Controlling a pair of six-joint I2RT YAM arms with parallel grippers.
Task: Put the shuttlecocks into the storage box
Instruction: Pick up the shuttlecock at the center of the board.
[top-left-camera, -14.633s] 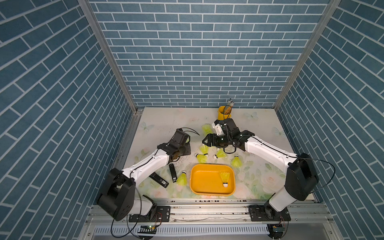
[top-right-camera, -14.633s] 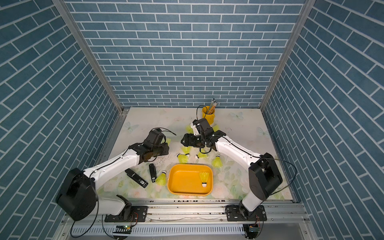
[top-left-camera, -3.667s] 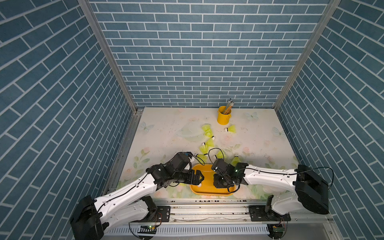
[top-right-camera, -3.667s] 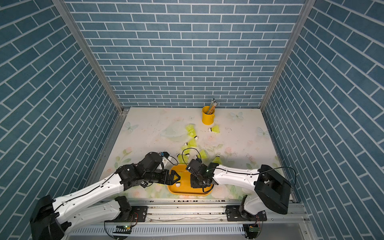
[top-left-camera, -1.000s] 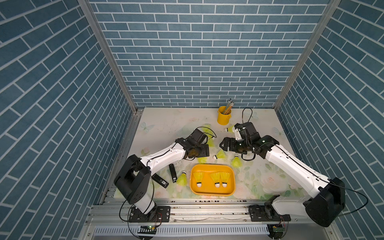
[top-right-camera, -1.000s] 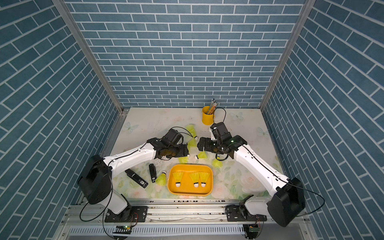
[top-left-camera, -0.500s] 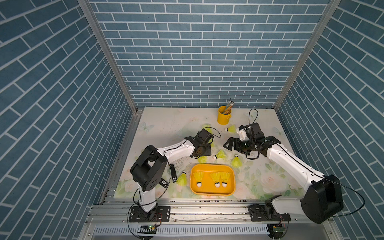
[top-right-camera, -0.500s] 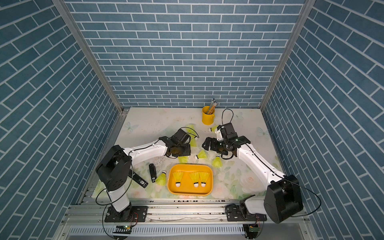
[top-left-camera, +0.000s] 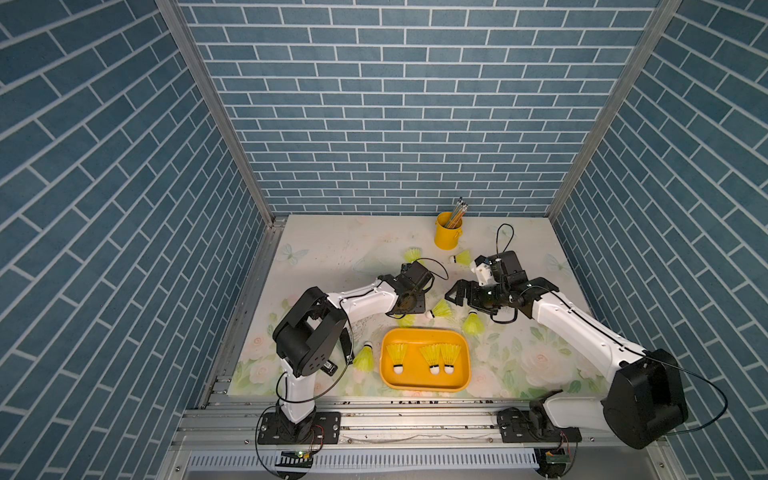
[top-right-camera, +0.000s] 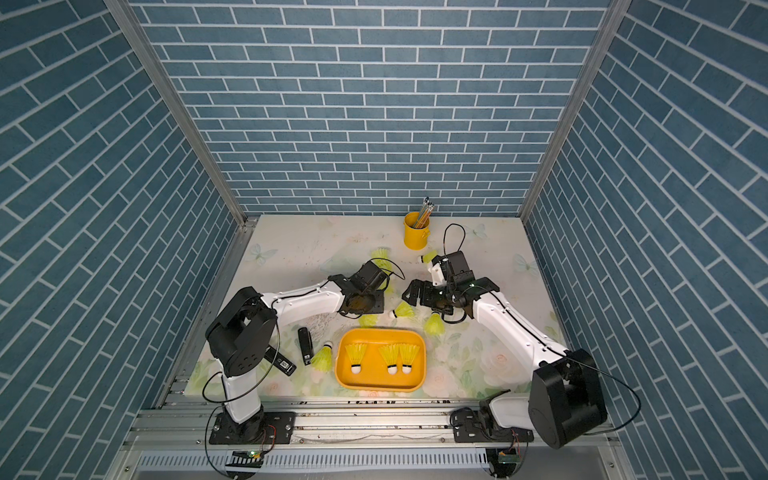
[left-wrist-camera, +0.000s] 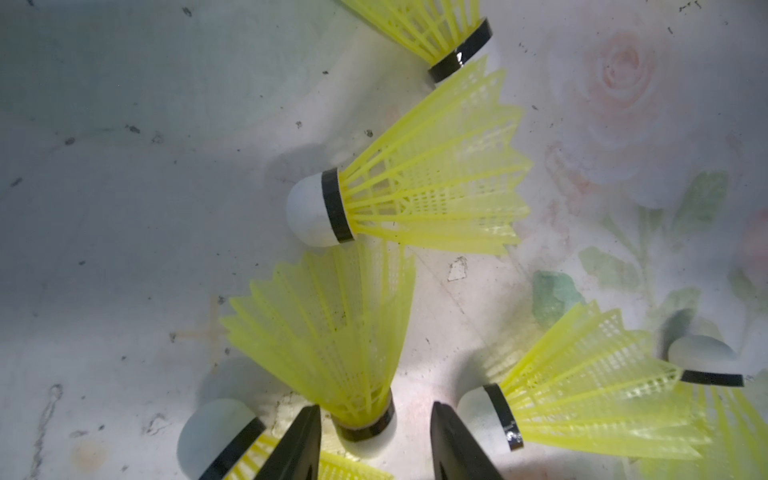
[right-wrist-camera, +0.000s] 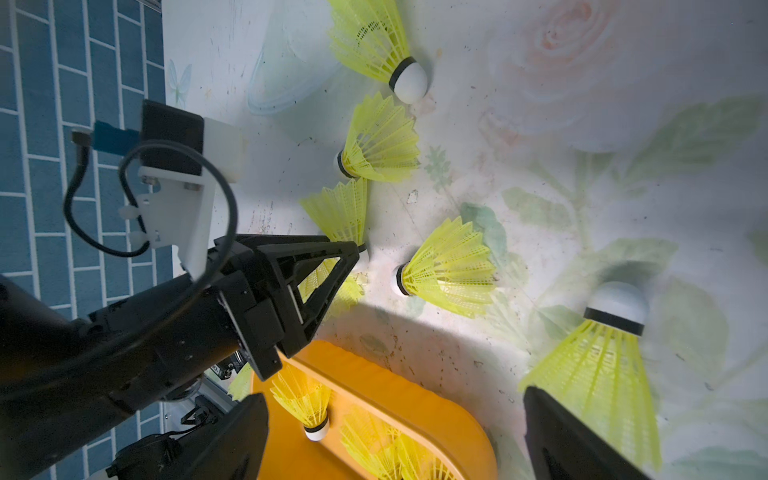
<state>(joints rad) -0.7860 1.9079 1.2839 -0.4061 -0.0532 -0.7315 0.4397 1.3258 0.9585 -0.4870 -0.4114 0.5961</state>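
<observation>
Nearest the robot's base, on the near side of both pincers, the storage box (top-left-camera: 424, 387) lies flat on the tabletop (top-left-camera: 332, 249). Inside it lie three shuttlecocks (top-left-camera: 431, 358) side by side, white tips toward the base. Just outside the box, on the left pincer's side, a lone shuttlecock (top-left-camera: 365, 358) rests on the tabletop, and past it lie two flat black bars (top-right-camera: 304, 347).

Beyond the box's far rim the two pincers face each other over a loose cluster of shuttlecocks. The left pincer (left-wrist-camera: 372, 407) is down at the tabletop, half narrowed around the white tip of a bracketed shuttlecock (left-wrist-camera: 332, 332) whose skirt fans away from the pincer. A sliver of gap shows between that tip and each finger, so it is flanked, not clamped. Another white tip (left-wrist-camera: 216, 432) sits just outside one finger (left-wrist-camera: 299, 449), and a second neighbour (left-wrist-camera: 582, 395) just outside the other.

The right pincer (right-wrist-camera: 392, 397) is spread wide and holds nothing. It hovers with the box's far rim under its gap, and a nearby shuttlecock (right-wrist-camera: 602, 374) rests just beside one finger, skirt toward it. Between the two pincers lies a middle shuttlecock (top-left-camera: 441, 309).

Farther off, beyond the left pincer, lies a far shuttlecock (top-left-camera: 412, 253). Beyond the right pincer lies a last shuttlecock (top-left-camera: 462, 257), near a yellow pencil cup (top-left-camera: 448, 235) at the far edge.
</observation>
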